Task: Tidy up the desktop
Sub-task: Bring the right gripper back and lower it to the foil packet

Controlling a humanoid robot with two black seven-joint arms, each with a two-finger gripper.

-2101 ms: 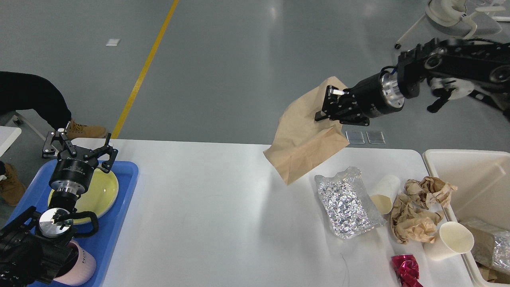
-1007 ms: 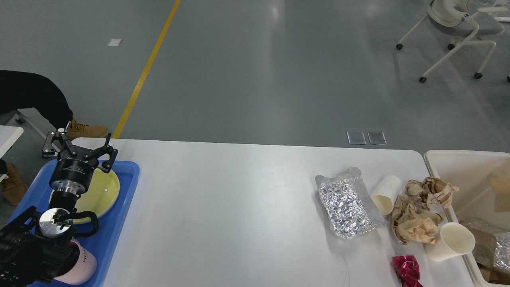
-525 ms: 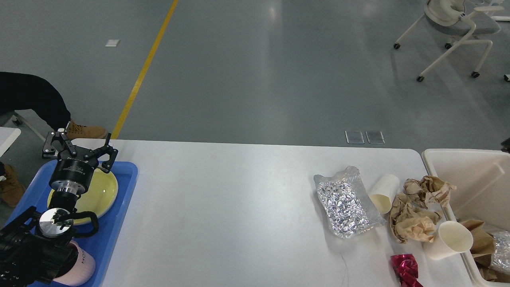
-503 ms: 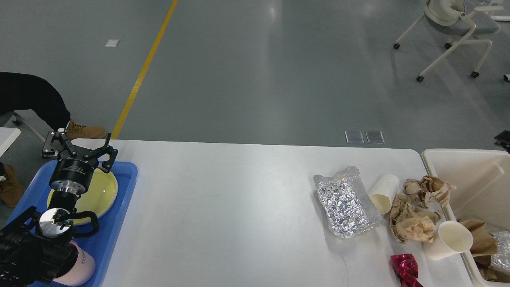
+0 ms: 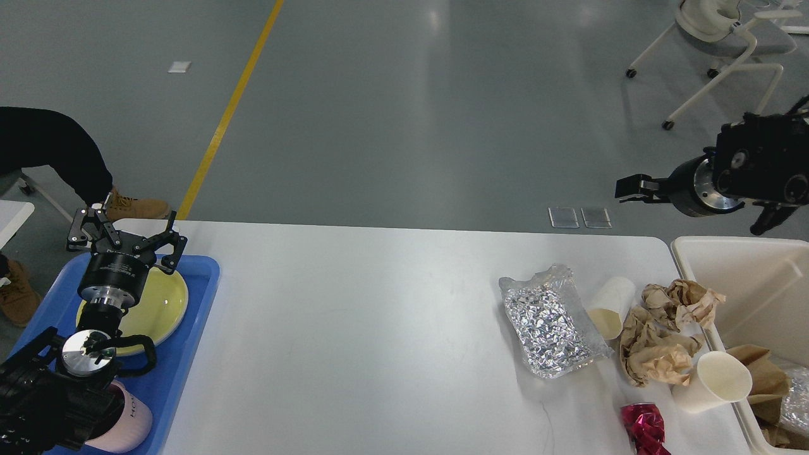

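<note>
The white desktop fills the lower part of the head view. At its right end lie a silver foil pouch, a paper cup on its side, crumpled brown paper, a second tipped paper cup and a red foil wad. My left gripper is open and empty above a yellow plate. My right gripper hangs beyond the table's far right edge, holding nothing; its fingers cannot be told apart.
A blue tray at the left end holds the plate and a pink cup. A beige bin at the right holds a brown paper bag. A person's leg and boot are at far left.
My right arm carried the brown bag out of view to the right, the bag landed in the beige bin, and the arm has come back into view without it. The left arm has not moved.
</note>
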